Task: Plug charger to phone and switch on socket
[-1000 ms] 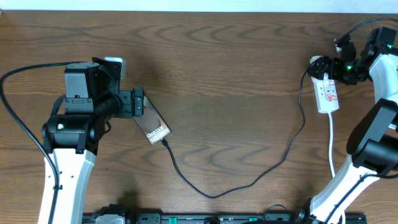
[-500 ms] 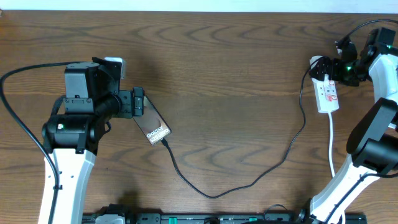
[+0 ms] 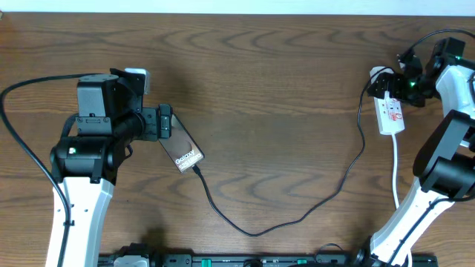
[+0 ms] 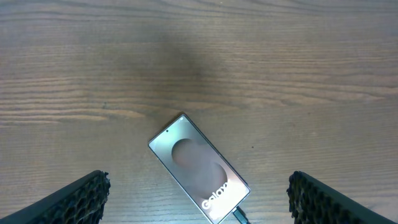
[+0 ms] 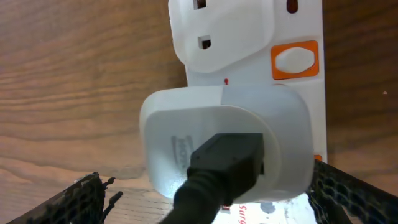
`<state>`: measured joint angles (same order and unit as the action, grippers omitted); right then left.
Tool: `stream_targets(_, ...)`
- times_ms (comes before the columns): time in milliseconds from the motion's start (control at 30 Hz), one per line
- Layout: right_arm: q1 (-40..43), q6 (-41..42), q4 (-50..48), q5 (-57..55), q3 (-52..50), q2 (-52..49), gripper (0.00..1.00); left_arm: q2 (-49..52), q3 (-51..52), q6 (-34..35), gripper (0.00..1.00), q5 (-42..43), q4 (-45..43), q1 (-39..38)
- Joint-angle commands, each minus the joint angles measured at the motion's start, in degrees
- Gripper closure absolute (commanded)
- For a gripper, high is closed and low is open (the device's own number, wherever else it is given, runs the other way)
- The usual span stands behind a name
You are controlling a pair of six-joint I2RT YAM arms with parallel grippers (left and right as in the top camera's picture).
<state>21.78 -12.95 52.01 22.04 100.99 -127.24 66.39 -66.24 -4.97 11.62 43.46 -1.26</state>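
Observation:
The bronze phone point(image 3: 187, 153) lies flat and slanted on the table, with the white lettering at its near end. The charger point(image 3: 256, 231), a thin black cable, loops from that end to a white adapter point(image 5: 224, 140) seated in the socket point(image 3: 391, 111) at the far right. My left gripper point(image 3: 166, 122) hovers open over the phone's point(image 4: 198, 167) far end, both fingers point(image 4: 74, 202) clear of it. My right gripper point(image 5: 208, 196) is open and straddles the adapter. The socket's orange-framed switch point(image 5: 295, 60) shows just beyond.
The socket's white cord point(image 3: 395, 170) runs toward the near edge beside the right arm's base. A thick black arm cable point(image 3: 15, 126) arcs at the left. A black rail point(image 3: 260, 261) lines the table's front edge.
The right wrist has shifted slightly above the socket's far end. The left arm, phone and cable have not moved.

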Motion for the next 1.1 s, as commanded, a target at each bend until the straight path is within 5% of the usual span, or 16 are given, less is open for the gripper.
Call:
stream_targets(0,-0.3,0.7,-0.1,0.6,0.1,-1.4,0.01,0.2,-0.4,-1.0,0.08,-0.7,0.0,-0.1)
stream_targets(1067,-0.5,3.7,-0.5,8.6,-3.9,-1.4,0.01,0.2,-0.4,-1.0,0.08,-0.7,0.0,-0.1)
